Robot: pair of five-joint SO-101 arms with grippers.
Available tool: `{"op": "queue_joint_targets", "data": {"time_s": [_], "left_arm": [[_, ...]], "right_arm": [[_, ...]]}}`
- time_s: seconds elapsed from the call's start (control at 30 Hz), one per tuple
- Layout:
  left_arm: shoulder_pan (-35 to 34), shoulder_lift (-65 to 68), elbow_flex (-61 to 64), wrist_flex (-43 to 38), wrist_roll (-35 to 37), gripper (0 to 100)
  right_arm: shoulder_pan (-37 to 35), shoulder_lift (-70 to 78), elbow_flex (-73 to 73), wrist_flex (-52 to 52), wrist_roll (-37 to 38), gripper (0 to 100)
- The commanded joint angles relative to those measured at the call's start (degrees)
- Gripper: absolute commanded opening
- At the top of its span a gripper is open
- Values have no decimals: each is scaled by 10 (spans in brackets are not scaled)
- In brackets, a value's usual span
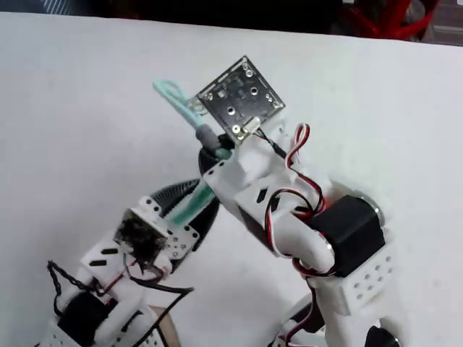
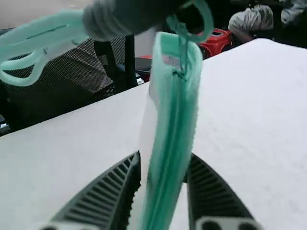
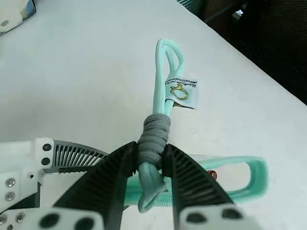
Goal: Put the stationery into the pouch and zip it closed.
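1. Left tool (image 2: pixel 164 165) and right tool (image 3: pixel 151 155) hung over a wide white bench (image 1: pixel 87 108); beyond its edge stood a dark mesh chair (image 2: pixel 53 76) and something red (image 2: pixel 220 38).
2. Mint pouch (image 2: pixel 175 96) stood on edge, its long axis running from the left tool, clamped on one end, up toward the right tool.
3. Right tool was clamped on the grey wrap (image 3: pixel 156 128) of the strap loop (image 3: pixel 168 62), which pointed away across the bench.

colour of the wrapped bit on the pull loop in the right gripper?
Grey wrap on a mint-green loop; the right wrist view shows it best.
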Motion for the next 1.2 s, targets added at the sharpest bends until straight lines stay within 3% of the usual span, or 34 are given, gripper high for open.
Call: {"op": "queue_joint_targets", "data": {"time_s": [0.0, 0.33, 0.53, 0.8, 1.0, 1.17], "left_arm": [[-2, -3, -31, -36, 23, 181], [7, -2, -31, -101, 12, 173], [62, -2, -18, -99, -15, 16], [63, -2, 10, -90, -48, 23], [-1, -2, 11, -69, -44, 23], [-15, -2, 11, -62, -44, 23]], "right_arm": [[7, -12, -16, -17, -6, 18], [7, 42, -4, -17, -9, 18], [-2, 41, -8, -19, -28, 18], [0, 41, -8, -32, -28, 18], [73, 41, -4, -51, -28, 18], [134, 45, -3, -53, -28, 18]]}}
